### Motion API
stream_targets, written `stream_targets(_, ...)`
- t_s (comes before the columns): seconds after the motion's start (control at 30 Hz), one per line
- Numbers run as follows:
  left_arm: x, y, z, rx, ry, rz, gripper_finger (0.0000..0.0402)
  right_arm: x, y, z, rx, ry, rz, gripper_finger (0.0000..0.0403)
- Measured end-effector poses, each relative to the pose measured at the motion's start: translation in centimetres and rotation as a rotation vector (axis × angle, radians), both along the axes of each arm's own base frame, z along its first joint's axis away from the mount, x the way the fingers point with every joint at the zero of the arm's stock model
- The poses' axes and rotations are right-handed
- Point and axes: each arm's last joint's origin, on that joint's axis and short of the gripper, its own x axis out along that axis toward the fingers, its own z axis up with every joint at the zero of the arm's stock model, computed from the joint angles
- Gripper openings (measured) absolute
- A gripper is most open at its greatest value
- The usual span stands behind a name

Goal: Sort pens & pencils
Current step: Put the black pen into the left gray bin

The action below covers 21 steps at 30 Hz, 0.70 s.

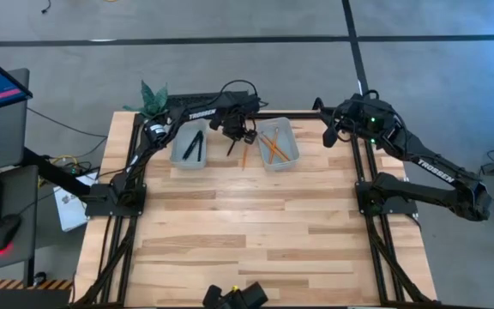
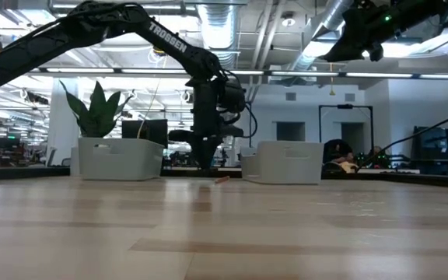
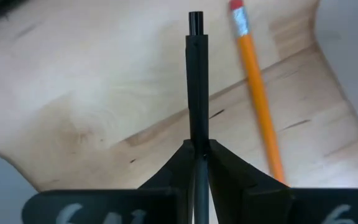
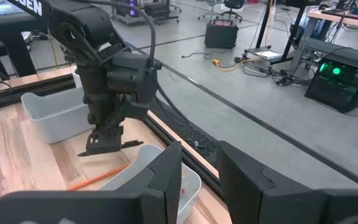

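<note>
Black pens (image 1: 195, 146): three (one in left tool (image 3: 197, 155)).

The table (image 1: 256, 232) was pale wooden planks with a smooth, faintly shiny finish. The pen (image 3: 197, 87) looked like matt black plastic, the pencil (image 3: 257, 93) orange-painted wood with a metal ferrule. Both bins (image 2: 290, 162) looked like smooth grey plastic.

Overhead, one camera looks straight down on my bench (image 1: 256, 223); another sits level at its surface, facing the room. My left wrist camera hugs the wood; my right looks across at my left hand (image 4: 107, 140), seen in all
</note>
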Motion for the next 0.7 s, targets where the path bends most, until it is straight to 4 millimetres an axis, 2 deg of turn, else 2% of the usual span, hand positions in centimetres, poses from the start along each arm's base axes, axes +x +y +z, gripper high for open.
stream_targets(0.2, 0.4, 0.3, 1.6, 0.039, -0.026, -0.014, 0.0024, 0.0, 0.0, 0.0, 0.0, 0.0, 0.0, 0.0122)
stream_targets(0.37, 0.4, 0.4, 3.7, 0.072, -0.027, -0.012, 0.0024, 0.0, 0.0, 0.0, 0.0, 0.0, 0.0, 0.0122)
stream_targets(0.7, -2.0, -0.8, 9.8, 0.147, 0.142, 0.018, 0.0024, 0.0, 0.0, 0.0, 0.0, 0.001, 0.0, 0.0122)
